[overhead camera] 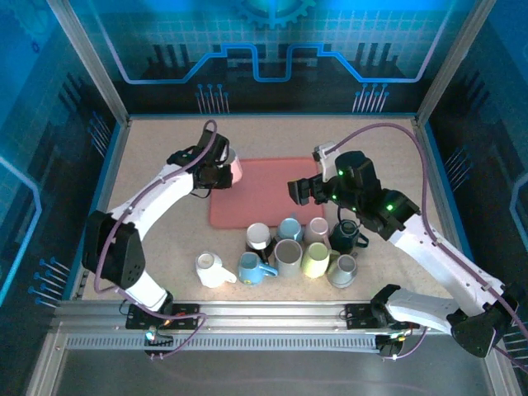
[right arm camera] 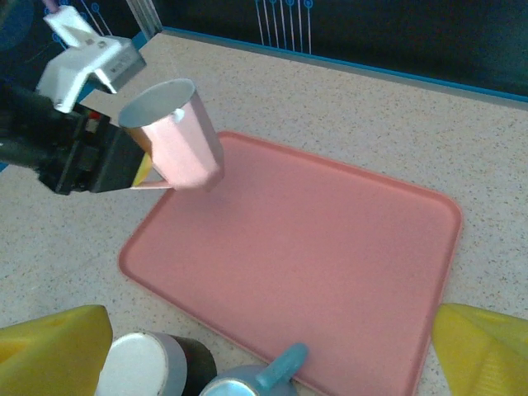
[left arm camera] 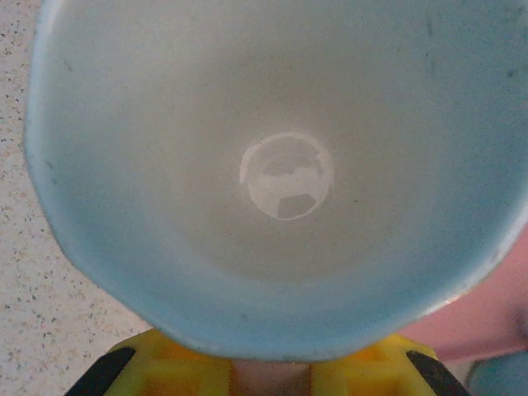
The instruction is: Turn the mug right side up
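The left gripper is clamped on the pink ceramic mug at the side nearest its handle. The mug is tilted, its pale interior facing up and to the left. Its base is at the far-left corner of the pink rectangular tray; contact with the tray cannot be determined. The right gripper hangs over the tray's right edge, jaws fully apart and holding nothing. A group of mugs stands on the speckled tabletop, just near of the tray.
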Available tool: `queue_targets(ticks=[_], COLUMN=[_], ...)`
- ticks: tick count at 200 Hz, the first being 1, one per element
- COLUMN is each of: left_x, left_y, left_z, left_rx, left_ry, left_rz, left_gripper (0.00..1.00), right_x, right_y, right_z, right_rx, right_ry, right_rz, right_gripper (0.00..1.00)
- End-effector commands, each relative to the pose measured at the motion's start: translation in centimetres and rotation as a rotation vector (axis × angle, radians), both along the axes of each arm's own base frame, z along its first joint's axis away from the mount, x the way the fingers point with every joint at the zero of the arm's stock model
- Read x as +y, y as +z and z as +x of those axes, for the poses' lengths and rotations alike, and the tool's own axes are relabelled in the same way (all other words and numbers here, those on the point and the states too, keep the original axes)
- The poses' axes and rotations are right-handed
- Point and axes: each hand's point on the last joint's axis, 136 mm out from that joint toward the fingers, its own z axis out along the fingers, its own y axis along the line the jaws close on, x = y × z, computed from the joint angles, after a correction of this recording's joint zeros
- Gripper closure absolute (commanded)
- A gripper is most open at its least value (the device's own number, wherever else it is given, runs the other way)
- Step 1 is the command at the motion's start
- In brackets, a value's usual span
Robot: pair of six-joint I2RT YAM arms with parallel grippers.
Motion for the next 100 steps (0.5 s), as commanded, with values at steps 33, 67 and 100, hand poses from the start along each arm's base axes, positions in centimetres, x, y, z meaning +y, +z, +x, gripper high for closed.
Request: queue_targets(ticks=[33,67,100], left_x=[1.0,2.3,3.5], left_y=[-1.7,-3.5,-4.0], left_z=[4.1,5.2,6.7], left_rx=[-0.057,-0.041,-0.054], left_ry=[0.031,0.077,0.105], left_rz=[0.060,0.072,0.132], left_gripper=[1.00,1.00,1.00], right_x=[0.4,0.2,0.2], right_y=[-2.0,-3.0,-4.6], right_z=[-2.1,-2.2,-2.4], right_rx=[0.010,0.014,0.040], right_ry=[0.056,0.052,0.048], right_rz=[-0.079,-0.088,-0.100], right_gripper=[0.00,0.00,0.00])
